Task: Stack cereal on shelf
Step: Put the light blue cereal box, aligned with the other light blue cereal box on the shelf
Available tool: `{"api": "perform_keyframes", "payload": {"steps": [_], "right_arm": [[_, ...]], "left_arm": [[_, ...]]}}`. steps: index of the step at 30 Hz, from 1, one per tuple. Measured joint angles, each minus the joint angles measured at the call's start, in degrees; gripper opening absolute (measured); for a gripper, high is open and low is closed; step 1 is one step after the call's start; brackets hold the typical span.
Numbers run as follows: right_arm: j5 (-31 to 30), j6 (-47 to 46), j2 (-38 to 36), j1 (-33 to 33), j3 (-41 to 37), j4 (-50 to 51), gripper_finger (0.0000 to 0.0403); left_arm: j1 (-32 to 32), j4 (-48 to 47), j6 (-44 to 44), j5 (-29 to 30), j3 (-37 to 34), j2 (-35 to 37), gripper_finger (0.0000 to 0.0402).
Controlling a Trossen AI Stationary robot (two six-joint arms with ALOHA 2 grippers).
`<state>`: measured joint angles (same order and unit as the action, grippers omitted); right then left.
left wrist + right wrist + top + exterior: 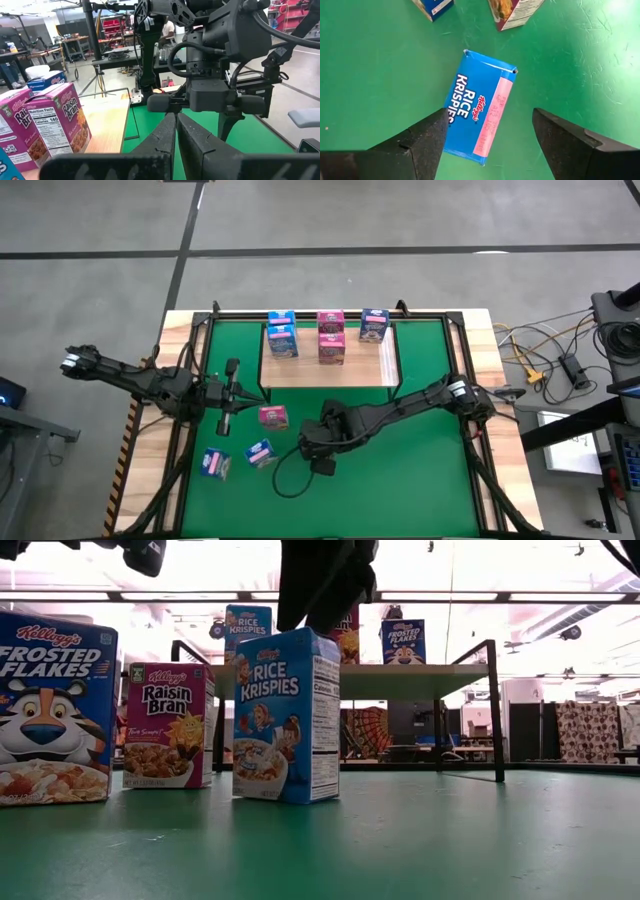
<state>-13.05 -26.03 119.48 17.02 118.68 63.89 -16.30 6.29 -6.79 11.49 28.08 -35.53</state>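
Observation:
A light blue Rice Krispies box (pixel 285 715) stands upright on its bottom on the green mat; the right wrist view shows its top (pixel 480 115) from above. My right gripper (pixel 489 112) hangs open over it, slanting down, one finger on either side of the top and clear of it. A pink Raisin Bran box (pixel 273 416) and a dark blue Frosted Flakes box (pixel 214 465) also stand on the mat. The shelf (pixel 330 372) at the far side carries several more boxes (pixel 331 337). My left gripper (pixel 228 395) waits shut, level, left of the shelf.
A black frame (pixel 455 330) borders the green mat (pixel 400 470). The shelf's black legs (pixel 493 710) stand on the mat at the far side. Cables and equipment (pixel 560 365) lie beyond the table's right edge. Bare mat stretches toward the near right.

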Motion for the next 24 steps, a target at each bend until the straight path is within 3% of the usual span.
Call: {"api": "perform_keyframes", "payload": {"steps": [8,24], "right_arm": [[-0.01,-3.42,-0.22,0.00,3.64,0.66,0.0276],[-0.59,-10.90,3.05,1.27,2.87,0.86,0.0276]], "left_arm": [[0.00,0.02,0.00,0.01,0.00,0.00,0.0001],[0.00,0.04,0.00,0.00,0.00,0.00,0.0001]]}}
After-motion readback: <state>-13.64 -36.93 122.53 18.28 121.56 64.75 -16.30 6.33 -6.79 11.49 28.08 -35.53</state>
